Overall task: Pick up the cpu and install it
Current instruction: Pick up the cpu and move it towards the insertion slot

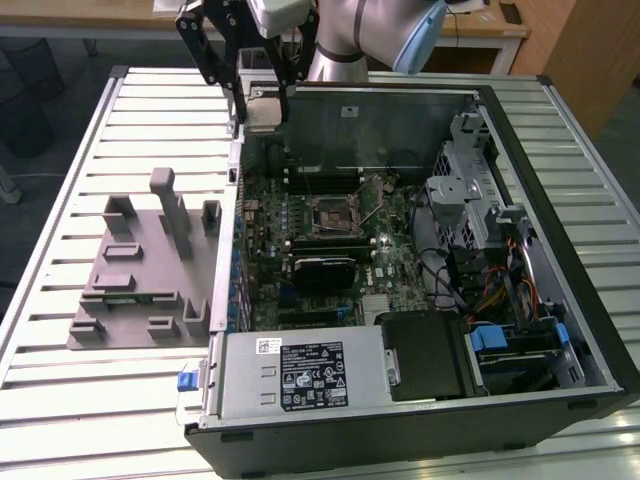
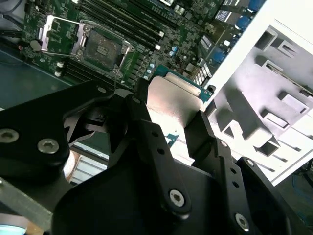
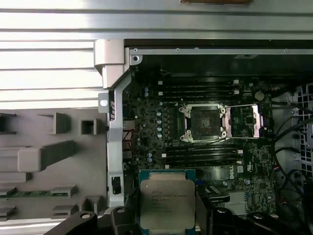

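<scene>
The cpu point(image 1: 263, 110), a flat square chip with a silvery top and pale rim, hangs in the air over the far corner of the open computer case at the exterior view's left. My gripper point(image 1: 262, 118) is shut on the cpu, one black finger on each side. In both wrist views the cpu point(image 3: 166, 200) point(image 2: 173, 98) sits between the black fingers point(image 3: 120, 218) point(image 2: 146, 127). The cpu socket point(image 1: 335, 215) point(image 3: 203, 122) point(image 2: 102, 49) on the green motherboard stands open, its metal frame lifted, and lies some way off from the chip.
A grey fixture plate point(image 1: 140, 270) with upright blocks lies on the slatted table at the exterior view's left. Inside the case point(image 1: 590, 300) are a black card point(image 1: 325, 270), a power supply point(image 1: 300, 375), a drive cage point(image 1: 465, 200) and cables point(image 1: 480, 290).
</scene>
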Motion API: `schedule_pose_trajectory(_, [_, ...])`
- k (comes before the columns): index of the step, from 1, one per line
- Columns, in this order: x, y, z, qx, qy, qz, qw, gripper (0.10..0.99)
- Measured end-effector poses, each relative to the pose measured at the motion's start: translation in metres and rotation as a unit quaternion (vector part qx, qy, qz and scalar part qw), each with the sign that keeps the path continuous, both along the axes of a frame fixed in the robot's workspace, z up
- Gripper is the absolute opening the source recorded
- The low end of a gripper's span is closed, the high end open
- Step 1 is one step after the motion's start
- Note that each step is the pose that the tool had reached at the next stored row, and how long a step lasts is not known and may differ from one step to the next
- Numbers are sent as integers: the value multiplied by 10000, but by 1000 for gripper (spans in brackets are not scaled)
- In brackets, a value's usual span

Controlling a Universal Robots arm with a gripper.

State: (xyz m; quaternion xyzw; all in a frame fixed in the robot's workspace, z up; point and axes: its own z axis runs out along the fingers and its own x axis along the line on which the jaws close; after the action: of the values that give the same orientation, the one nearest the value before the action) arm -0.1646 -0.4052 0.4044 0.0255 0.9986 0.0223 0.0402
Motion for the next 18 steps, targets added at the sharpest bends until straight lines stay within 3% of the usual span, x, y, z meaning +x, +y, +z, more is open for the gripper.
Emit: schedule_pose_trajectory(18, [369,2,0,0,0,0,10000,541])
